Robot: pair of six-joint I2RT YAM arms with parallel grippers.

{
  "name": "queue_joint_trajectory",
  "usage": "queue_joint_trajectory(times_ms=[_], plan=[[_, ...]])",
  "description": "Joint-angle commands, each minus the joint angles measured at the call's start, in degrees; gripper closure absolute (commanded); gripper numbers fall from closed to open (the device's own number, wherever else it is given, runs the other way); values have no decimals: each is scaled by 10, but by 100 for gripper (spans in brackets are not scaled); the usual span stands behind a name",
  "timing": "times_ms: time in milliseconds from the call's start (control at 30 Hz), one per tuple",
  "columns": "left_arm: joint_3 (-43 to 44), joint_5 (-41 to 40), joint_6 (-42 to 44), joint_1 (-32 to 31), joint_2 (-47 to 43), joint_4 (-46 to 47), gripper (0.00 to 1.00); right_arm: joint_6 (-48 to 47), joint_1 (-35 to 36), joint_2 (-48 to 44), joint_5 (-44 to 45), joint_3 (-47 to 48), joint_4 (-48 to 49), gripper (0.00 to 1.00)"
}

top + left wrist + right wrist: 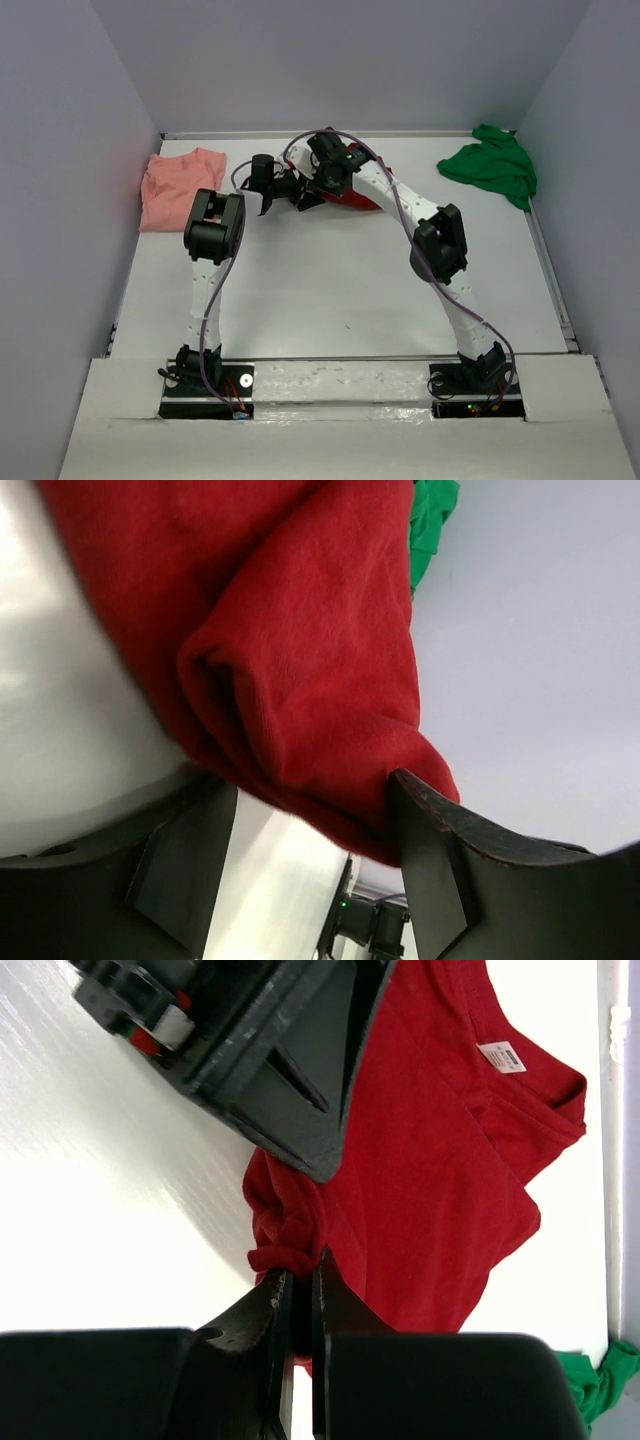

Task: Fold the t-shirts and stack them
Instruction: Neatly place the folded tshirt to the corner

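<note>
The dark red shirt [355, 198] lies bunched at the far middle of the table, mostly hidden under the right arm. My right gripper [308, 197] is shut on a bunched fold at its edge, seen in the right wrist view [302, 1280], where the shirt [440, 1160] spreads flat with its label up. My left gripper [285, 192] meets it from the left. Its jaws stand wide apart in the left wrist view [308, 780], with a lump of the red shirt [290, 660] between them, touching the right finger [430, 850]. The salmon-pink shirt [180, 185] lies far left. The green shirt [492, 165] lies crumpled far right.
Grey walls enclose the white table [330, 290] on three sides. The green shirt also shows in the left wrist view [430, 520] and the right wrist view [600, 1375]. The left gripper's body [250, 1050] sits close above the right gripper's fingers.
</note>
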Motion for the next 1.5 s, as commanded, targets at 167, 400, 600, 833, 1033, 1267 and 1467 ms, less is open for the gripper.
queue_joint_trajectory(times_ms=[167, 400, 600, 833, 1033, 1267, 1467], plan=[[39, -3, 1, -17, 57, -33, 27, -13, -5, -64, 20, -4, 27, 100], [41, -6, 11, -16, 54, -39, 43, -14, -5, -64, 24, -12, 29, 100], [36, -13, 24, -8, 42, -54, 78, -9, -5, -71, 19, -35, 27, 100], [35, -13, 31, 1, 26, -57, 79, -4, -5, -73, 12, -43, 23, 100], [38, -13, 48, 9, 12, -67, 97, 2, -5, -72, 5, -50, 11, 100], [54, -31, 100, 22, -8, -120, 100, 5, -5, -69, -5, -45, -2, 50], [64, -52, 163, 33, -31, -180, 100, 8, -5, -84, 5, -56, -4, 0]])
